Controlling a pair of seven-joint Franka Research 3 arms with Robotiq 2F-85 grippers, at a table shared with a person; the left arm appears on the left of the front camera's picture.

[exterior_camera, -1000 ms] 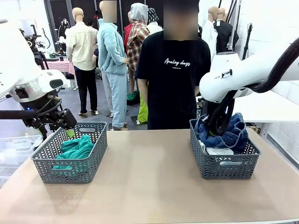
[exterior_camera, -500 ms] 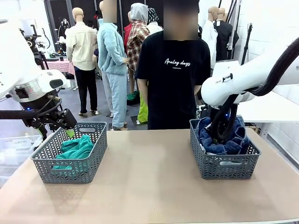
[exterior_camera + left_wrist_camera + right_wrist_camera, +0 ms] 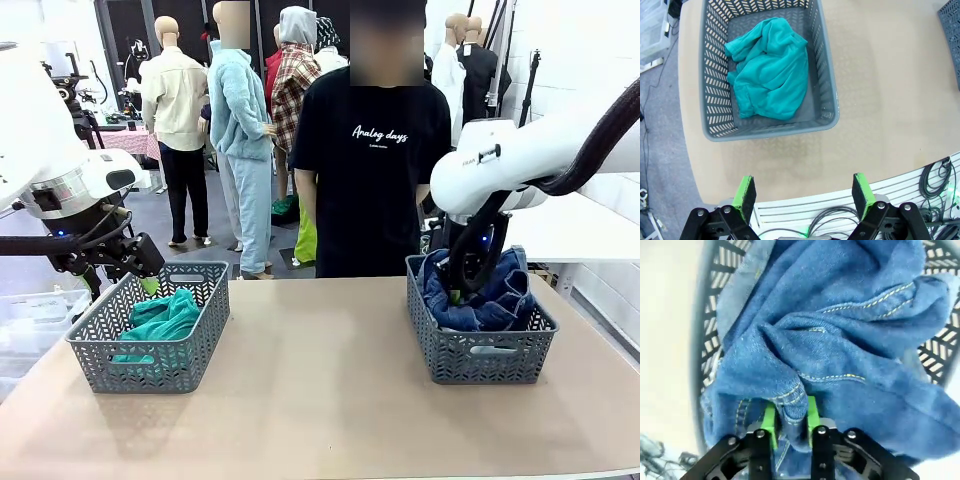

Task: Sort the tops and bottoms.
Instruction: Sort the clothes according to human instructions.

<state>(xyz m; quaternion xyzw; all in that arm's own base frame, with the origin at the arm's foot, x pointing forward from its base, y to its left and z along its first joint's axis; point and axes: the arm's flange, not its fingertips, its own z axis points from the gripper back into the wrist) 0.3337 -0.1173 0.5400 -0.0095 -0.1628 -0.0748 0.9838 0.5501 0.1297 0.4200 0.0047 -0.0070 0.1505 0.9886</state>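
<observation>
Denim bottoms (image 3: 840,365) fold sits pinched between right gripper (image 3: 789,422) pads inside right basket (image 3: 480,350); left gripper (image 3: 804,197) spread wide, empty, away from teal top (image 3: 770,70).

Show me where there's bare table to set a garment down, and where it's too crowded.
The widest free patch is the tabletop between the left basket and the right basket, running to the near edge. The left basket has bare floor around the teal garment. The right basket is crowded: blue denim heaps over it, with the right gripper in its folds.
</observation>
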